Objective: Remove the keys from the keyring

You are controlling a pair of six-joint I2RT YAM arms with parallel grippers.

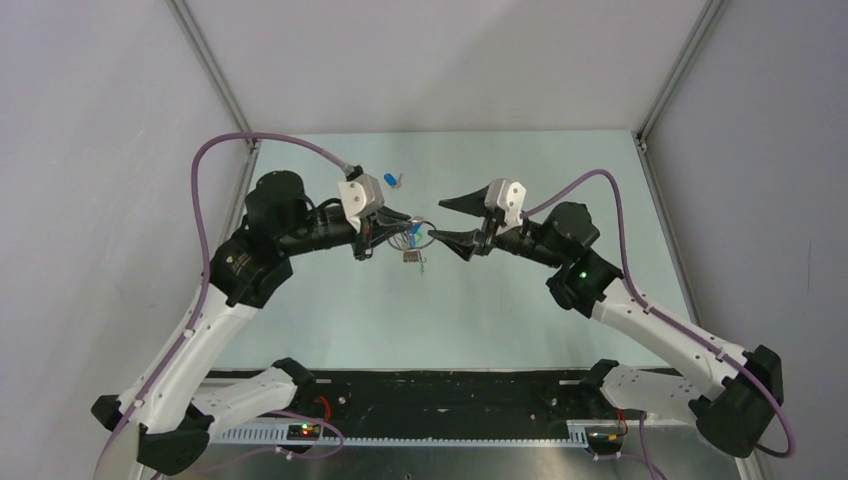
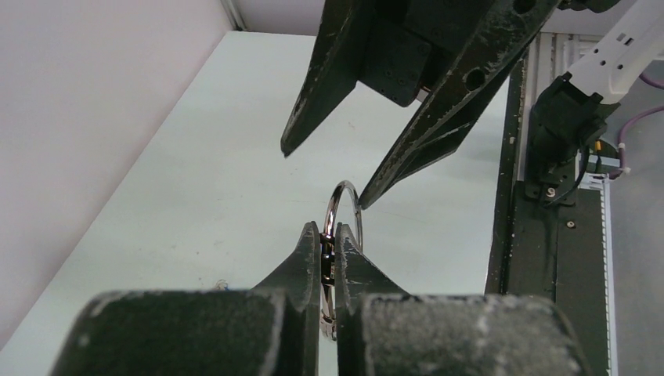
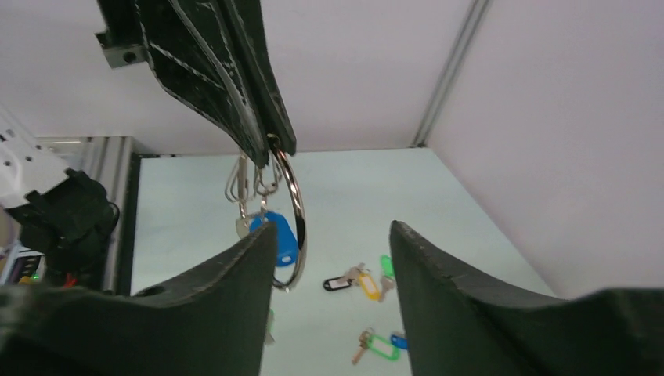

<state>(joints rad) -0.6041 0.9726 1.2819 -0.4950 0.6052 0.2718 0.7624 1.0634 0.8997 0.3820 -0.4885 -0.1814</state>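
my arms [image 1: 190, 350] were white with black joints, purple cables [image 1: 240, 136] trailing, jaws scuffed black.

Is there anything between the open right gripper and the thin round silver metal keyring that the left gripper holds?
Nothing visible. The right gripper faces the thin silver keyring directly, one fingertip almost at its rim. The left gripper pinches its far side, and the blue-capped key hangs below.

text=none legible | key tags [image 3: 368, 283] lying on tabletop [image 3: 196, 196], 5 o'clock in right wrist view: faces too small to read | blue tag [image 3: 283, 235] hanging at 10 o'clock of them: no print made out | circuit boards [image 1: 305, 430], 6 o'clock in top view: markings too small
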